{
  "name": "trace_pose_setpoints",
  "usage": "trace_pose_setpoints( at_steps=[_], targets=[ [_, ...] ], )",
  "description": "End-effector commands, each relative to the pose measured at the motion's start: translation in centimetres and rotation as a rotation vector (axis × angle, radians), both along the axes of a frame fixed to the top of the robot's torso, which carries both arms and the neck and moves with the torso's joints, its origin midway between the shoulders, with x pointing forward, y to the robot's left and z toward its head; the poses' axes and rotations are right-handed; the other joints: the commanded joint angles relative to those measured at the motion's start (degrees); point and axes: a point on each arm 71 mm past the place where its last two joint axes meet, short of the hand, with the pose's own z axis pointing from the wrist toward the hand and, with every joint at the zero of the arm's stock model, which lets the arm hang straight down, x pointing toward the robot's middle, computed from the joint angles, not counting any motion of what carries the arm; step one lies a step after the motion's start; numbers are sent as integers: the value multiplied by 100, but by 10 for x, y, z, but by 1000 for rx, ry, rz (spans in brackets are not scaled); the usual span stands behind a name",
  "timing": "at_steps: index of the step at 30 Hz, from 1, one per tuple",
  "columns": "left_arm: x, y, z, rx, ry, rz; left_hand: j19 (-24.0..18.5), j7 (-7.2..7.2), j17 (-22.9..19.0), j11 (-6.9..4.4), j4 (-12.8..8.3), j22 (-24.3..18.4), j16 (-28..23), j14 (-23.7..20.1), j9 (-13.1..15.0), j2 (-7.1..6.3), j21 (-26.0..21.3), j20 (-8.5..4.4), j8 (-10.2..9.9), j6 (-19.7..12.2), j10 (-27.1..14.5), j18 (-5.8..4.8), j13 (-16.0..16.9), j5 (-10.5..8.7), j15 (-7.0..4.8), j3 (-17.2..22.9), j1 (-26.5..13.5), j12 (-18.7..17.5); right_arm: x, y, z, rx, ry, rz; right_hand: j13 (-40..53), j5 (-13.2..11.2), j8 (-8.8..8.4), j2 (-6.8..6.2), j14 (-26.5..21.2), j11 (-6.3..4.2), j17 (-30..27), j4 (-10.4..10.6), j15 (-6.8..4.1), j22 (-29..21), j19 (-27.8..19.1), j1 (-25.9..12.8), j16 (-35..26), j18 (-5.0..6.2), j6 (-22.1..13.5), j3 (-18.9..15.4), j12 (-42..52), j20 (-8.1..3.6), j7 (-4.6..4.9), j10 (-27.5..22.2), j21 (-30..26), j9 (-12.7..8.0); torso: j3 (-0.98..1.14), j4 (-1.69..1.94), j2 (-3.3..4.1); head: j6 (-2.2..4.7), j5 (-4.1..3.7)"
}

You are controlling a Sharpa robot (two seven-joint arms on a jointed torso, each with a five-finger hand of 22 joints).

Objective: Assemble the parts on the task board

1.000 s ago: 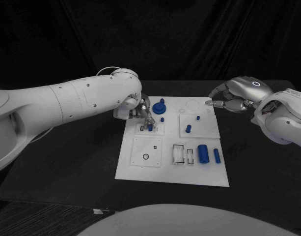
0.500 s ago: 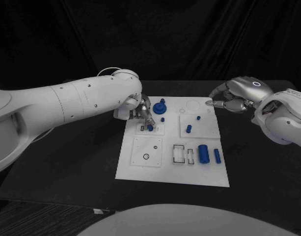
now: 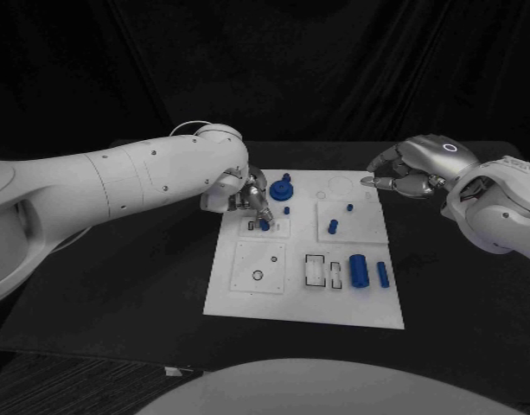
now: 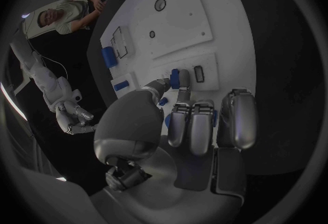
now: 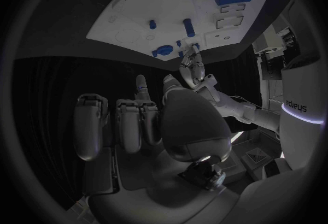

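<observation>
The white task board (image 3: 302, 303) lies in the middle of the table. My left hand (image 3: 242, 200) is over the board's far left corner and pinches a small blue peg (image 3: 265, 224) between thumb and a finger, right beside a small dark slot (image 4: 199, 74). The left wrist view shows the same peg (image 4: 175, 78) at the fingertips of that hand (image 4: 194, 125). My right hand (image 3: 405, 176) hovers off the board's far right corner with its fingers curled in and nothing in them; in its own wrist view the hand (image 5: 147, 120) is apart from the board (image 5: 130, 13).
On the board stand a blue knobbed piece (image 3: 282, 188), two short pegs (image 3: 286, 210) (image 3: 348, 207) and a longer peg (image 3: 332, 226). A thick blue cylinder (image 3: 357, 269) and a slim blue bar (image 3: 382, 275) lie at the near right, beside white blocks (image 3: 316, 270).
</observation>
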Motion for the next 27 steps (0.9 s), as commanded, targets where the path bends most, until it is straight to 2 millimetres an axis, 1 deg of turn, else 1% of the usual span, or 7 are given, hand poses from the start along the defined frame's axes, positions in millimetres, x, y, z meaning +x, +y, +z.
trace_pose_setpoints(
  at_steps=[1, 6, 16, 22, 24, 26, 27],
  targets=[
    [-1, -2, 1, -50, -25, 4, -20, -33, 1505, -47, -52, 1027, 15, 584, 31, -68, -25, -15, -35, 5, 597, 66, 1510, -13, -36, 128, -16, 20, 0, -1, -1, -4, 5, -12, 1508, 47, -29, 36, 611, 40, 1509, -8, 34, 1273, 243, 50, 15, 39, 50, -21, 14, 37, -6, 610, -41, -11, 0, 1, -2, 1, -9],
    [-4, 4, 2, -72, -52, 24, -10, -37, 1505, -51, -120, 1037, 15, 584, 71, -103, -20, -18, -26, 22, 597, 64, 1510, 7, -40, 268, -59, 20, 0, -3, -1, -6, 7, -19, 1508, 69, -31, 39, 611, 41, 1509, -13, 34, 1272, 241, 72, 15, 39, 52, -16, 14, 37, -5, 610, -45, -13, 0, 0, -2, 1, -7],
    [-14, 18, 7, -142, -142, 85, -34, -39, 1505, -53, -158, 1025, 15, 584, 101, -132, -69, -20, -22, 24, 571, 75, 1476, 14, -43, 356, -86, -11, 0, -4, -2, -7, 9, -25, 1508, 120, -35, 41, 611, 41, 1509, -17, 35, 1269, 235, 105, 15, 42, 55, -11, 14, 38, -2, 610, -57, -18, -1, 0, 0, 1, -40],
    [-21, 23, 12, -189, -201, 123, -31, -41, 1505, -55, -171, 1027, 15, 584, 122, -151, -73, -22, -13, 36, 563, 76, 1465, 45, -45, 408, -104, -21, 0, -4, -3, -4, 7, -22, 1508, 140, -36, 41, 611, 44, 1509, -16, 35, 1268, 234, 112, 15, 43, 57, -10, 14, 39, -1, 610, -60, -20, -2, -1, -1, 1, -39],
    [-22, 23, 14, -208, -226, 136, -72, -36, 1505, -53, -158, 1005, 15, 584, 135, -153, -141, -22, -12, 33, 500, 93, 1382, 45, -45, 432, -131, -96, -1, -4, -4, 4, -1, -18, 1508, 153, -36, 41, 611, 44, 1509, -15, 35, 1267, 233, 117, 15, 43, 58, -10, 14, 39, 0, 610, -62, -21, -1, 2, -2, 1, -44],
    [-24, 24, 16, -226, -246, 146, -86, -33, 1505, -49, -147, 997, 15, 584, 144, -156, -168, -22, -14, 23, 464, 99, 1335, 46, -43, 450, -151, -140, -2, -4, -4, 12, -9, -15, 1508, 227, -37, 40, 611, 47, 1509, -12, 40, 1262, 226, 144, 15, 47, 71, -9, 14, 41, 7, 610, -77, -25, -1, 1, -1, 1, -33],
    [-24, 24, 17, -240, -261, 152, -89, -29, 1505, -46, -134, 996, 15, 584, 153, -163, -176, -21, -16, 14, 457, 100, 1325, 35, -42, 457, -172, -149, -3, -4, -4, 18, -15, -13, 1508, 308, -31, 38, 611, 55, 1509, -8, 43, 1259, 221, 164, 15, 49, 95, -8, 14, 45, 14, 610, -88, -27, -1, 1, -2, 1, -30]
  ],
)
